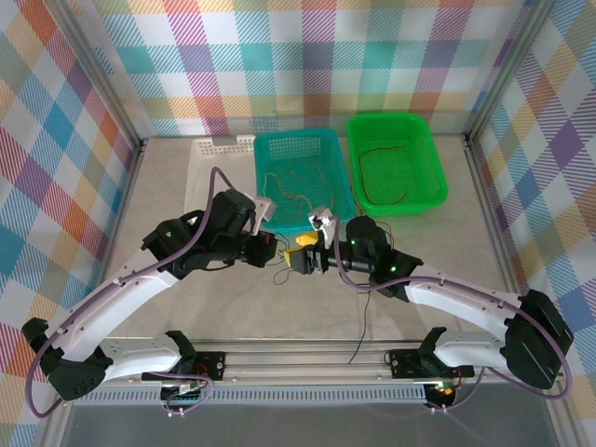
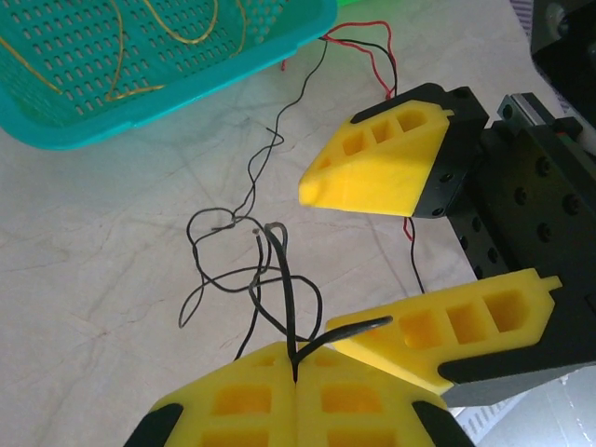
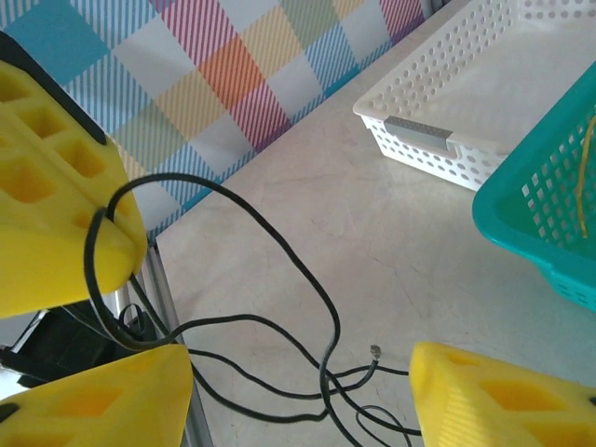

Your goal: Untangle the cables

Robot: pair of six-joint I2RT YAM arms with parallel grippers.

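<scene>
Left pincer (image 2: 293,386) shut on thin black cables (image 2: 244,270), limp and light, knotted in the air; right pincer (image 2: 321,265) gapes empty beside them; I would take a free end; yellow strands (image 2: 177,28) lie in the teal basket (image 2: 186,93)

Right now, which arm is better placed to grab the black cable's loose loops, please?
Probably the right tool, open at loops of the black cable; the left tool is shut on that cable.
</scene>
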